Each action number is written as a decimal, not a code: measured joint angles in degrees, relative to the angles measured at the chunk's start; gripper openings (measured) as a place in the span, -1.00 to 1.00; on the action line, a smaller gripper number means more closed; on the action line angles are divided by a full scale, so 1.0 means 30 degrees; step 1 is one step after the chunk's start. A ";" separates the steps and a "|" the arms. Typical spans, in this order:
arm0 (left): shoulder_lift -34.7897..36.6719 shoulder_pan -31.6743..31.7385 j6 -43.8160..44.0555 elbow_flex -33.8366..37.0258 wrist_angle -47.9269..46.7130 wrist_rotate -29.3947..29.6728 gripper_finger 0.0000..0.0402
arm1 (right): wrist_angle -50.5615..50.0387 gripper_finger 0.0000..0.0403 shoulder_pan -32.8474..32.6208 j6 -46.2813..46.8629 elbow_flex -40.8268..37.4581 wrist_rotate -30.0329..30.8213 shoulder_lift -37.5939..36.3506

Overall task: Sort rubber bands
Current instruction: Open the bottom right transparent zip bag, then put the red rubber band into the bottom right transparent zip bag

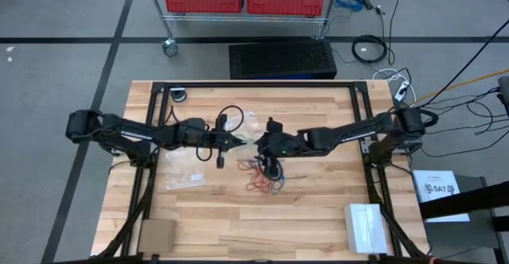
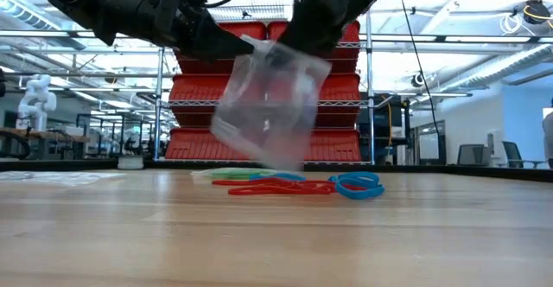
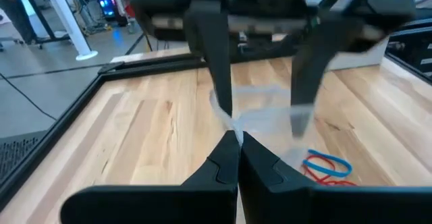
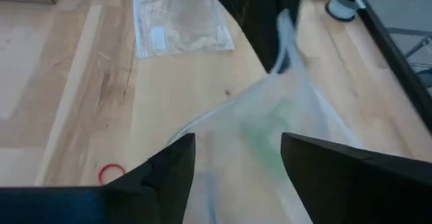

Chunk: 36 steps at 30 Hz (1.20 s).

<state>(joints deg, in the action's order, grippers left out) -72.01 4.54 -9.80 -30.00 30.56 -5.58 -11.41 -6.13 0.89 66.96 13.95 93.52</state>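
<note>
A clear plastic zip bag (image 2: 268,105) hangs above the middle of the table, with something green on the table showing through it (image 4: 266,133). My left gripper (image 3: 236,143) is shut on it. My right gripper (image 4: 236,163) faces it from the table's right, half open, with one finger on each side of the bag. A heap of red, blue and green rubber bands (image 2: 294,185) lies on the wood below and a little nearer (image 1: 262,176). My left gripper pinches the bag's upper edge (image 3: 233,124), near a top corner (image 2: 251,49), between its two shut fingertips. It comes nearly level from the table's left. The bag hangs below the fingers, tilted and clear of the table. My right gripper's open fingers (image 3: 219,82) stand against the bag's sides; whether they touch it I cannot tell.
A second clear bag (image 1: 184,176) lies flat on the table's left half. A cardboard box (image 1: 157,234) sits at the near left corner and a white box (image 1: 366,226) at the near right. A black cable (image 1: 227,113) loops behind my left gripper.
</note>
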 joint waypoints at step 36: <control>0.1209 0.0488 0.0154 0.0015 -0.0868 0.1027 -0.99 | -0.3683 -0.43 -0.1334 0.2841 0.0007 -0.2663 0.5222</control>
<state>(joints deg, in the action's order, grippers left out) -68.38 6.00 -9.34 -29.95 27.96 -2.50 -22.46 -10.13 9.41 66.98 5.96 109.19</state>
